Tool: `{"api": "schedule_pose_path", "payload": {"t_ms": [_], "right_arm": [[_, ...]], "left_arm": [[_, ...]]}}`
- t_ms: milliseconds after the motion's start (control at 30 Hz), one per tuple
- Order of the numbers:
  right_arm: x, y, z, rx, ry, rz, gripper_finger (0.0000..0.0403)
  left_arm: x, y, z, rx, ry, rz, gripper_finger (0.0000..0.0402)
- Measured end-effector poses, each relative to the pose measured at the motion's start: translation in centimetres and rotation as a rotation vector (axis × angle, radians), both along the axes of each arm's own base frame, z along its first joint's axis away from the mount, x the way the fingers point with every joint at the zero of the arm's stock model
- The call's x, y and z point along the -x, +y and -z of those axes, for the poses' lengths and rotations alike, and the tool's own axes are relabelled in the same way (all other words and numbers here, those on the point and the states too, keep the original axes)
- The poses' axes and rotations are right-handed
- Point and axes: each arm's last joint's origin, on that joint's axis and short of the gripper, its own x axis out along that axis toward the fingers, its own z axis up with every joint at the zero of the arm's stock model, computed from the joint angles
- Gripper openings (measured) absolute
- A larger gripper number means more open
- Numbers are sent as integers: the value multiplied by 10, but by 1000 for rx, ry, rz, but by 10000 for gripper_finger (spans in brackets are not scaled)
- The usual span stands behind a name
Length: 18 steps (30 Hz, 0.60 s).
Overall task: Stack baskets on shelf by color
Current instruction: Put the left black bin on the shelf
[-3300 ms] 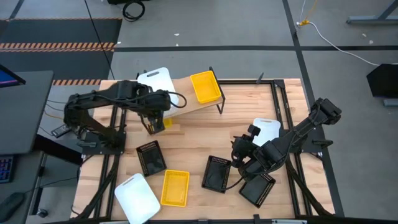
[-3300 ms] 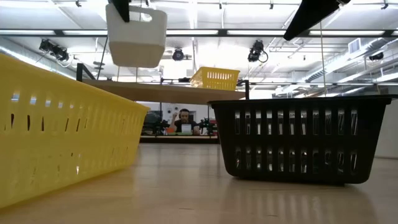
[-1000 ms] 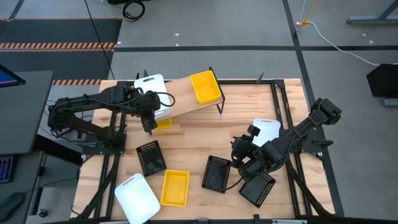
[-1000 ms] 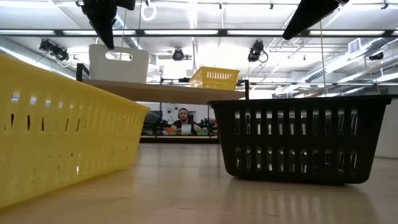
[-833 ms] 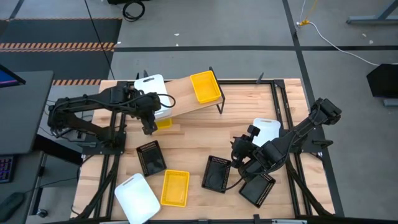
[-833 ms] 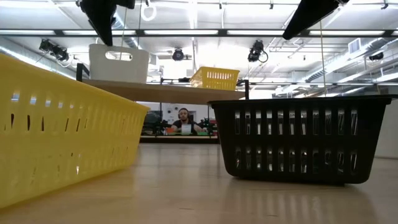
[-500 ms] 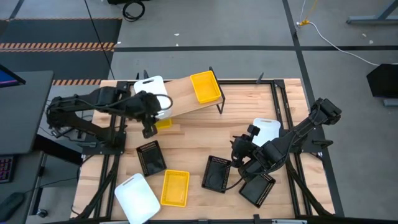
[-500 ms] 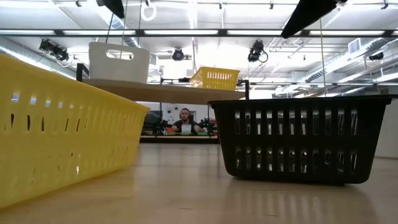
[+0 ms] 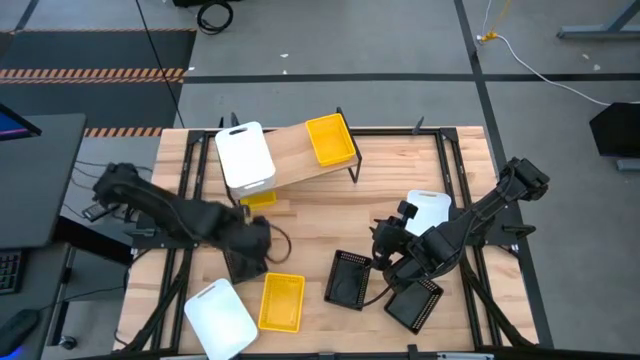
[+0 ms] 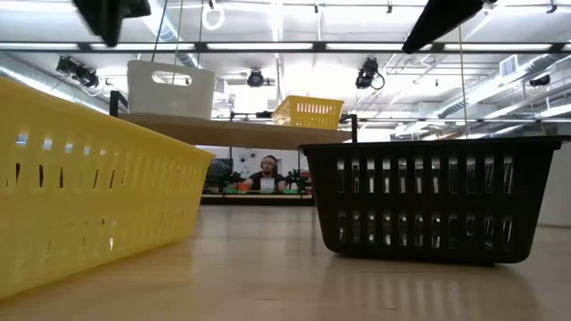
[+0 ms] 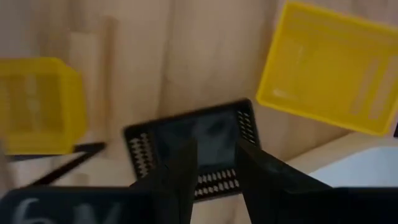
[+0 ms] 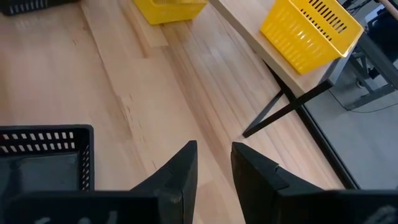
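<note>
Scene: a slatted wooden bench (image 9: 310, 240) from above, baskets scattered across it, the shelf (image 9: 300, 160) toward 12 o'clock.
Shelf: carries one white basket (image 9: 245, 155) at its 9 o'clock end and one yellow basket (image 9: 330, 138) at its 3 o'clock end, well apart, the middle bare; a second, smaller-looking yellow basket (image 9: 257, 198) sits on the bench half under the shelf's edge.
Left claw (image 11: 214, 168): hangs directly above a black basket (image 11: 193, 152) at about 7 o'clock on the bench; its two fingers stand a narrow gap apart and grip nothing.
Key relation: the black basket lies straight below the left claw and is mostly hidden by the arm from overhead; its long axis runs across the fingers in the wrist view. The left arm is plainly the nearer one.
Neighbours: a yellow basket (image 9: 281, 301) and a white basket (image 9: 221, 316) sit just beside it, toward 6 o'clock.
Right claw (image 12: 213, 163): waits at about 4 o'clock, fingers slightly parted and empty, over bare wood beside a black basket (image 9: 349, 277); another black basket (image 9: 415, 303) and a white basket (image 9: 428, 208) lie near that arm.
Judgement: the next move looks like a descent onto the rim of the yellow basket toward 6 o'clock; the shelf's bare middle seems the likely spot for it.
</note>
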Motion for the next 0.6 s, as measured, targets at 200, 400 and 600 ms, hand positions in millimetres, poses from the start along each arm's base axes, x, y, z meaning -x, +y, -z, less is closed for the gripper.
{"api": "schedule_pose_path", "payload": {"t_ms": [200, 400, 600], "right_arm": [[0, 0, 0, -10, 0, -1, 103], [0, 0, 0, -11, -2, -1, 103], [-1, 1, 0, -16, -10, -2, 103]], "left_arm": [[-11, -34, 32, -2, 112, 22, 117], [-19, -61, 58, -19, 147, 41, 127], [-21, -71, 70, -21, 161, -24, 187]]}}
